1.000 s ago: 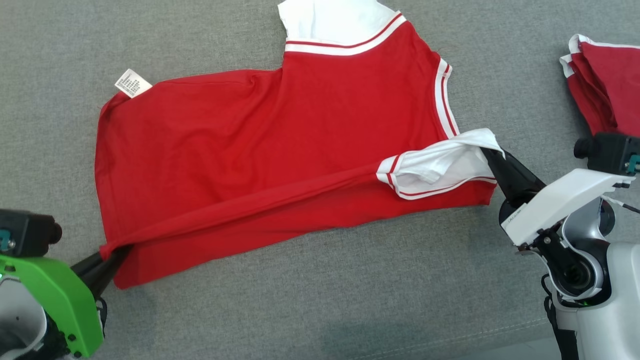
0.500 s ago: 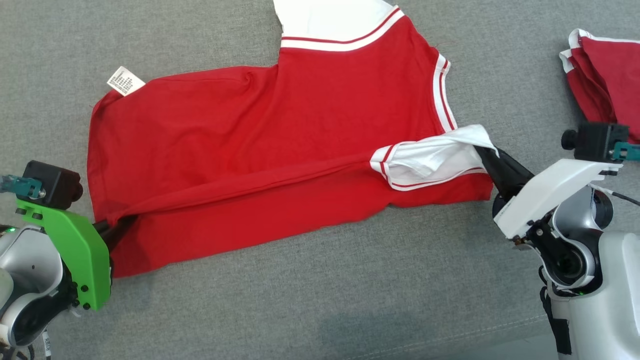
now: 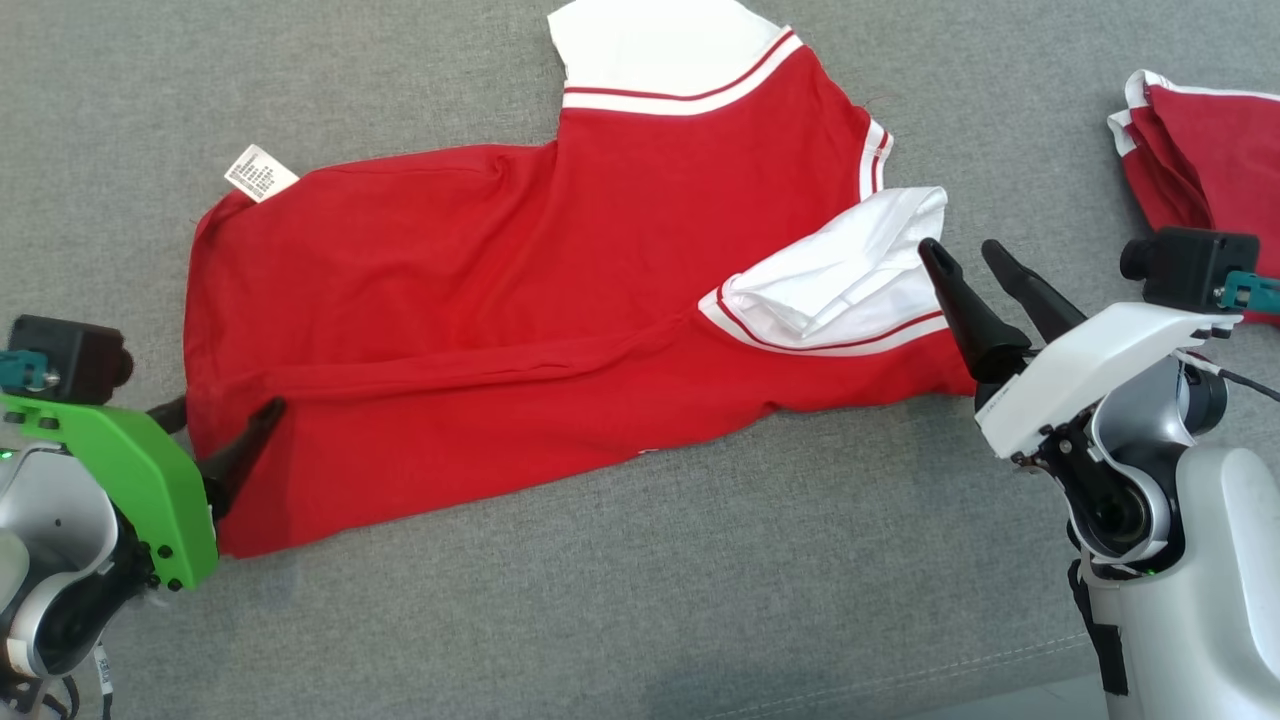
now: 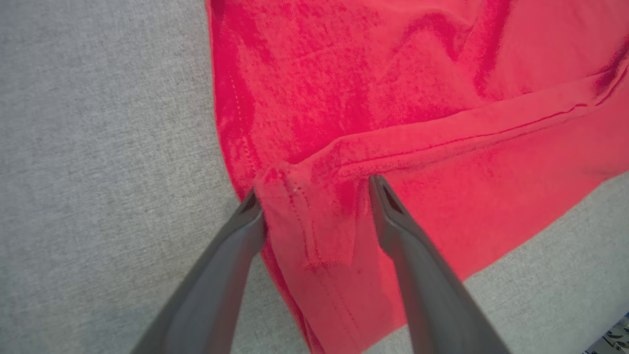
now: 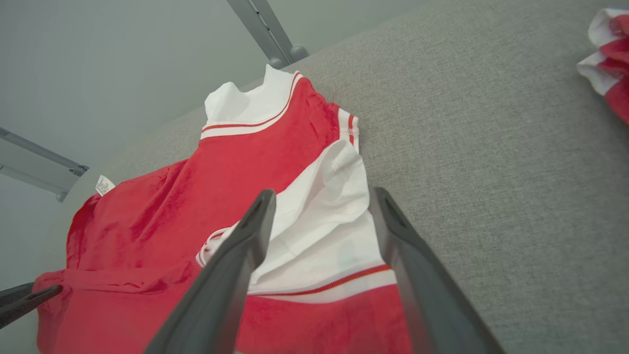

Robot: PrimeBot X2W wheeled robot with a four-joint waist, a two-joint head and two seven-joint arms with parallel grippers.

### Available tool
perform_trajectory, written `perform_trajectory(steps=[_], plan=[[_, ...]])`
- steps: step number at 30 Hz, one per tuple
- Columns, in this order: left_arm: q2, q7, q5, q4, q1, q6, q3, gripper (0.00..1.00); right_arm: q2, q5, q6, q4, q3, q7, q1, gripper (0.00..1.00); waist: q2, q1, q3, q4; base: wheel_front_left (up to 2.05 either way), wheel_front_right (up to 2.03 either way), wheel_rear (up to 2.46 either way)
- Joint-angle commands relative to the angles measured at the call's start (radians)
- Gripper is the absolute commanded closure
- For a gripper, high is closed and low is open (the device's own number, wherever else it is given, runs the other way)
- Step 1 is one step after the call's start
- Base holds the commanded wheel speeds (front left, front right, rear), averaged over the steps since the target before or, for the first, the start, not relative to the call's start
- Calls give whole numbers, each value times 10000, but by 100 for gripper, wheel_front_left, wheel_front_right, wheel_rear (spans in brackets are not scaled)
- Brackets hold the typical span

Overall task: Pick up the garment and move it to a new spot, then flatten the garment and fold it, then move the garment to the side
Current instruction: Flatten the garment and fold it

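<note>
Beyond garment (image 5: 147,221), from right wrist: grey bars (image 5: 260,24)

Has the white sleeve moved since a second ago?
Yes. The white sleeve, let go by the open right gripper, has shifted up the head view and left, away from the other red garment lying at the right.

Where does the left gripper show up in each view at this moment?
Head view: left gripper at lower left, open astride the hem corner of the red garment.
Left wrist view: bottom centre, fingers either side of that corner.
Right wrist view: lower left edge, fingertips at the same corner.
Shared landmark: the raised fold running from that corner.
</note>
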Motion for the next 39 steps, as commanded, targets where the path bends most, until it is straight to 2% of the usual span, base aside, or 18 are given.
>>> perform_trajectory(steps=[1, 5, 11, 16, 20, 25, 39], plan=[[82, -311, -33, -115, 244, 162, 188, 0, -23, -192, -1, -206, 51, -118, 120, 0, 0, 0, -111, 38, 0, 0, 0], [183, -763, -235, -485, 602, 378, 446, 0, -71, -477, -3, -660, 35, -103, 453, 0, 0, 0, -211, 31, 0, 0, 0], [536, -1961, -906, -1573, 2209, 1092, 1064, 0, -811, -1586, -3, -1503, 284, 299, 1355, 0, 0, 0, -205, -106, 0, 0, 0], [863, -2476, -1341, -2168, 3360, 1328, 1254, 0, -1239, -2209, -3, -1519, 404, 638, 1606, 0, 0, 0, -34, -146, 0, 0, 0], [1089, -2494, -1597, -2591, 3738, 1275, 1325, 0, -1452, -2646, -3, -1101, 580, 1024, 1340, 0, 0, 0, 127, -57, 0, 0, 0], [1001, -2264, -1925, -2502, 3558, 1136, 1413, 0, -1440, -2743, -3, -390, 776, 1391, 832, 0, 0, 0, 232, 133, 0, 0, 0], [695, -1383, -1412, -1620, 2719, 976, 823, 0, -1593, -2691, -3, 398, 1389, 2360, 411, 0, 0, 0, 257, 129, 0, 0, 0]])
